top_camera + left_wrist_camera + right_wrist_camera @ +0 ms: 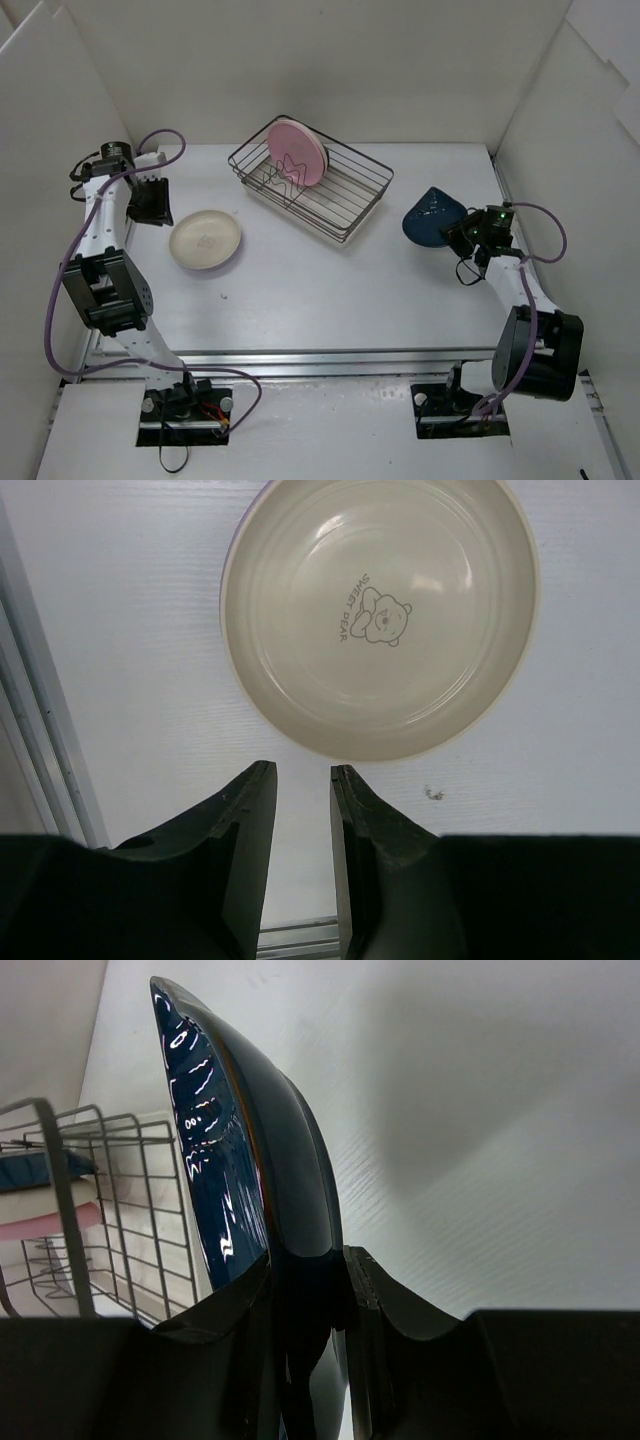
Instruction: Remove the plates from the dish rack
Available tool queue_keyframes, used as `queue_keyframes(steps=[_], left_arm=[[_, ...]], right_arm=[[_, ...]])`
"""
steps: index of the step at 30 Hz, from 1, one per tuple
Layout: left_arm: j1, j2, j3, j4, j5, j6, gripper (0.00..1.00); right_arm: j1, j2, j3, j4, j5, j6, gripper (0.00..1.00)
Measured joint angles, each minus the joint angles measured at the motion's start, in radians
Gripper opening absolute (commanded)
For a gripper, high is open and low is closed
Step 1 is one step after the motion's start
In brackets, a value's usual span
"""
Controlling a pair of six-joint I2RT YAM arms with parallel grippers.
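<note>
Right gripper [305, 1260], right middle of top view: clamped on rim of dark blue plate [215, 1140], plate held on edge. Cream plate [380, 610] flat on table [330, 290], left middle. Left gripper [303, 775] just beside it, fingers slightly parted, empty. Dish rack [365, 210] upper centre, pink plate [297, 152] upright at its left end.

Dish rack [340, 205]: rear centre of the tabletop [320, 300], set askew, with standing plates [297, 152] slotted in its far-left end. Flat plate [205, 240]: on the tabletop, left of the rack and nearer, well apart from it; left end effector [150, 205] just beside its far-left rim, not touching. Held plate [432, 215]: on edge between the right end effector's [462, 238] fingers, right of the rack, near but apart
</note>
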Motion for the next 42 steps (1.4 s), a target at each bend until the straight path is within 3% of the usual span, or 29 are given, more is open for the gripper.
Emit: queue_keyframes(steps=[18,20,21,24,26,36,42], left_arm=[[0.011,-0.043,-0.002,0.001,-0.004,0.000,0.29],[0.011,-0.043,-0.002,0.001,-0.004,0.000,0.29],[0.011,-0.043,-0.002,0.001,-0.004,0.000,0.29],[0.011,-0.043,-0.007,0.001,-0.004,0.000,0.29],[0.011,-0.043,-0.011,0.001,-0.005,0.000,0.29],[0.011,-0.043,-0.013,0.001,-0.007,0.000,0.29],[0.011,-0.043,-0.012,-0.001,-0.002,0.000,0.29]], right_arm=[[-0.114,0.336,-0.099,0.341,-0.240,-0.083,0.00],[-0.124,0.359,-0.099,0.369,-0.266,-0.077,0.07],[-0.128,0.371,-0.099,0.380,-0.278,-0.074,0.18],[-0.141,0.397,-0.095,0.394,-0.315,-0.073,0.36],[-0.145,0.400,-0.085,0.368,-0.311,-0.092,0.42],[-0.143,0.356,-0.026,0.213,-0.232,-0.181,0.56],[-0.107,0.281,0.022,0.014,-0.046,-0.253,0.62]])
